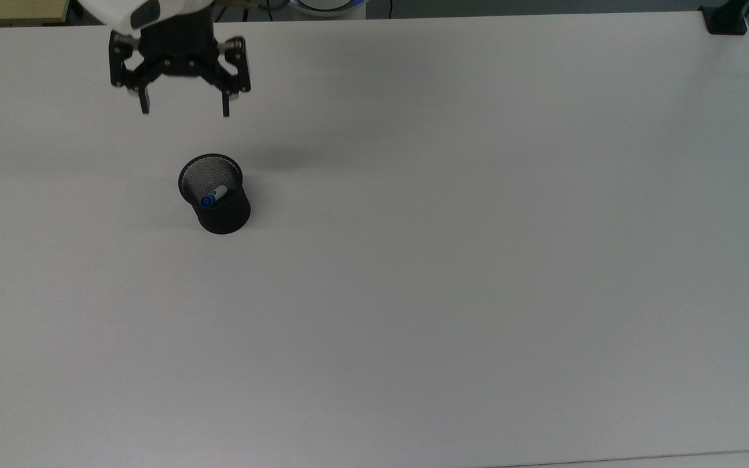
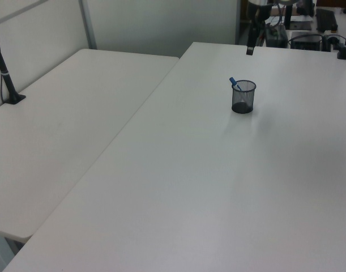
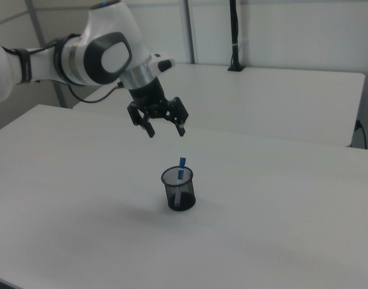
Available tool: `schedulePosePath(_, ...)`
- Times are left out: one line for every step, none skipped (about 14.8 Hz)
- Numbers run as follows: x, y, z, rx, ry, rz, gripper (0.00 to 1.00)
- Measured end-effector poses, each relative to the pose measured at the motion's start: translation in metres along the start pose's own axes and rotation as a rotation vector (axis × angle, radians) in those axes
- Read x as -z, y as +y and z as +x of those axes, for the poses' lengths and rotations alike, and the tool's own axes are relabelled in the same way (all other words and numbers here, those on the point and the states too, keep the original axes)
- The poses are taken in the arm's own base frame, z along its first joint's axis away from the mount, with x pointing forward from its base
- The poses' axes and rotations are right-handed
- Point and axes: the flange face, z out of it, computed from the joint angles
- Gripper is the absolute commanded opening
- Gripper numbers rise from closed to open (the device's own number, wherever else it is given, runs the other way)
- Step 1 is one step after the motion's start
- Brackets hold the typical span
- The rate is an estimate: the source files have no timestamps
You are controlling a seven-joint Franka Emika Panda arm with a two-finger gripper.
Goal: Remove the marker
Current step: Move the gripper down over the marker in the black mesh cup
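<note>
**One marker, one cup, an open hand above**

The marker (image 3: 180, 171) stands tilted inside the cup (image 3: 178, 191), blue end poking just over the rim, white barrel leaning against the mesh wall. In the top view the blue end (image 1: 207, 201) sits toward 7 o'clock within the cup's mouth. It looks light and stiff — a smooth plastic barrel, likely slippery, so a light pinch could let it slide. The best place to take hold seems to be the blue end that stands above the rim, since the rest is walled in by mesh. The cup is probably light too and may tip or drag along if the marker is pulled sideways; a straight lift looks safer.

The hand (image 3: 164, 127) hangs above the table (image 3: 280, 241) with its fingers spread apart, holding nothing — in the top view it (image 1: 184, 108) lies at about 11 o'clock from the cup.

Count: one marker, one cup, one hand.
</note>
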Motion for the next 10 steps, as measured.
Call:
schedulePosePath(-0.010,0.000,0.004,0.001,0.023,-0.004,1.00)
schedulePosePath(-0.028,-0.001,0.012,0.006,0.059,-0.008,1.00)
schedulePosePath(-0.041,-0.003,0.015,0.009,0.077,-0.010,1.00)
schedulePosePath(-0.053,-0.005,0.018,0.012,0.096,-0.011,1.00)
schedulePosePath(-0.066,-0.007,0.020,0.015,0.115,-0.012,0.98)
schedulePosePath(-0.079,-0.009,0.022,0.019,0.129,-0.012,0.95)
schedulePosePath(-0.091,-0.012,0.024,0.022,0.133,-0.010,0.91)
schedulePosePath(-0.102,-0.013,0.025,0.024,0.129,-0.007,0.90)
schedulePosePath(-0.109,-0.014,0.025,0.025,0.125,-0.005,0.90)
schedulePosePath(-0.114,-0.015,0.026,0.026,0.121,-0.003,0.86)
